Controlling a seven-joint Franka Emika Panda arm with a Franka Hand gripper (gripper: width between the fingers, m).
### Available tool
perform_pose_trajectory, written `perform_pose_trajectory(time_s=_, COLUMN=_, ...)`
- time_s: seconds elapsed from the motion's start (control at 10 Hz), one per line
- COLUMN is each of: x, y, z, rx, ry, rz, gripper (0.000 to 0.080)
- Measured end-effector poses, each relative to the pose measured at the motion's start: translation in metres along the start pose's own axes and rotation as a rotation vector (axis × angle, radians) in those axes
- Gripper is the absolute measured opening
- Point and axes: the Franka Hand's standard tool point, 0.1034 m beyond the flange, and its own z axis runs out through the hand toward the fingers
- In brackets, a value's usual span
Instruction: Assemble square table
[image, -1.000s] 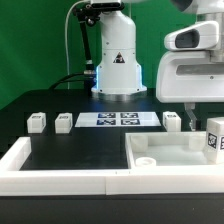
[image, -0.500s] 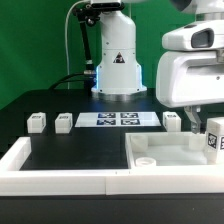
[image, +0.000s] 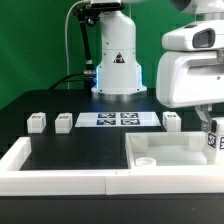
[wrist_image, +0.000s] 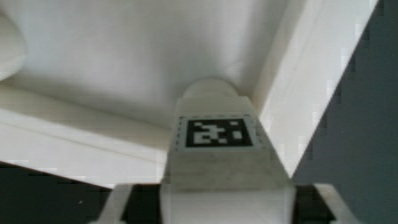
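The white square tabletop slab lies at the front of the exterior view's right, with round holes near its corners. My gripper hangs over its right side, shut on a white block leg with a black-and-white tag. In the wrist view the leg stands between my fingers, tag facing the camera, over the slab's white surface near a raised edge. Three more legs stand on the black table: two at the left, one behind the slab.
The marker board lies flat in the middle at the back. A long white rim wall runs along the front and left. The robot base stands behind the marker board.
The arm's wrist body has turned. The held leg has not moved. The other parts have not moved.
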Motion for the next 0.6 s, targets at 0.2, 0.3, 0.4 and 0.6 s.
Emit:
perform_pose_trajectory(time_s=0.2, x=0.0, y=0.0, z=0.0, rx=0.001, ry=0.0, rz=0.024, gripper=0.029)
perform_pose_trajectory(time_s=0.3, x=0.0, y=-0.0001, z=0.0, rx=0.002, ry=0.0, rz=0.096, gripper=0.029)
perform_pose_trajectory(time_s=0.4, x=0.0, y=0.0001, z=0.0, rx=0.002, ry=0.0, rz=0.172, gripper=0.029)
perform_pose_trajectory(time_s=0.6, x=-0.0002, y=0.0, z=0.0003, rx=-0.001, ry=0.006, rz=0.358, gripper=0.0291)
